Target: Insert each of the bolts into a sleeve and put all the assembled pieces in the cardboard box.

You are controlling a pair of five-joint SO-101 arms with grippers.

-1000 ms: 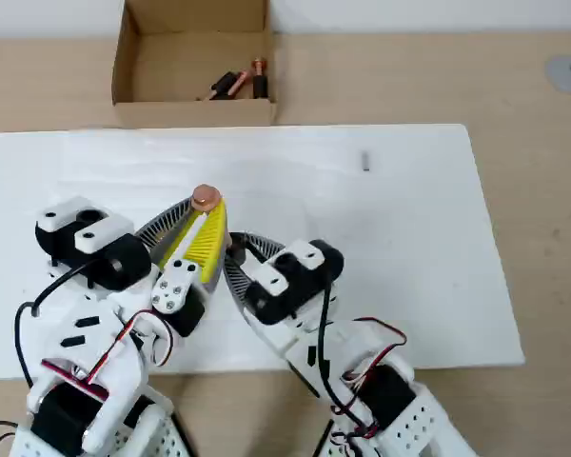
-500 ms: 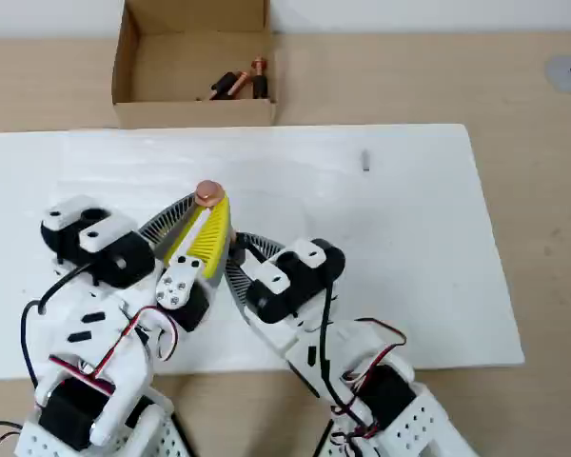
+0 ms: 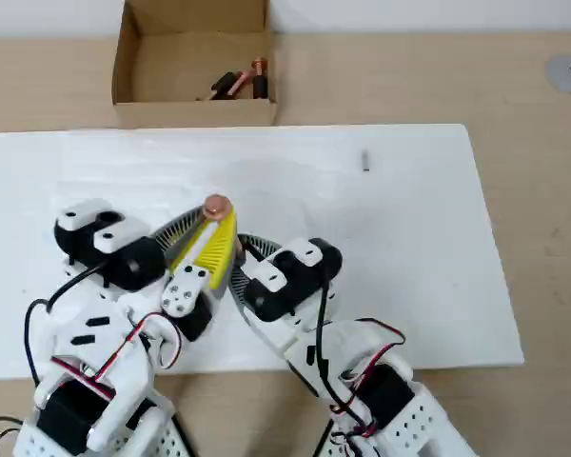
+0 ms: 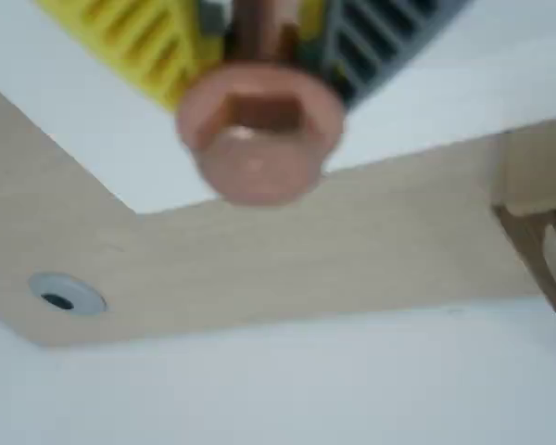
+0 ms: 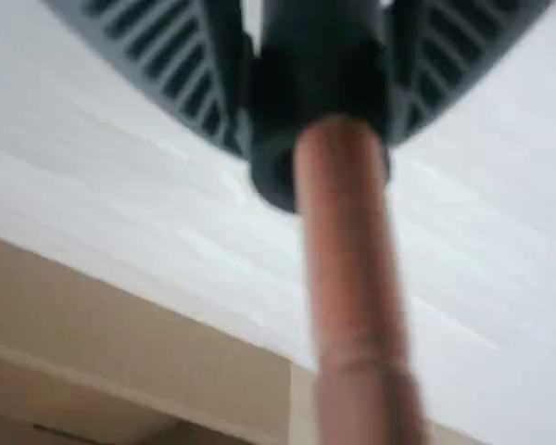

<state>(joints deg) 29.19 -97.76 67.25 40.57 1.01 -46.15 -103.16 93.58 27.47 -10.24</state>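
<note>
- Left gripper (image 3: 213, 217): clamped on the copper bolt (image 4: 259, 139) just behind its hex head, over the white mat (image 3: 409, 238), well short of the cardboard box (image 3: 124, 67).
- Right gripper (image 3: 236, 249): closed around the black sleeve (image 5: 320, 83), bolt shank entering its bore; farther from the box than the bolt head.
- Risk: probable jamming, or slipping from the fingers, if shank and bore tilt out of line.
- Cardboard box: holding assembled pieces (image 3: 240, 84) gathered in one corner.
</note>
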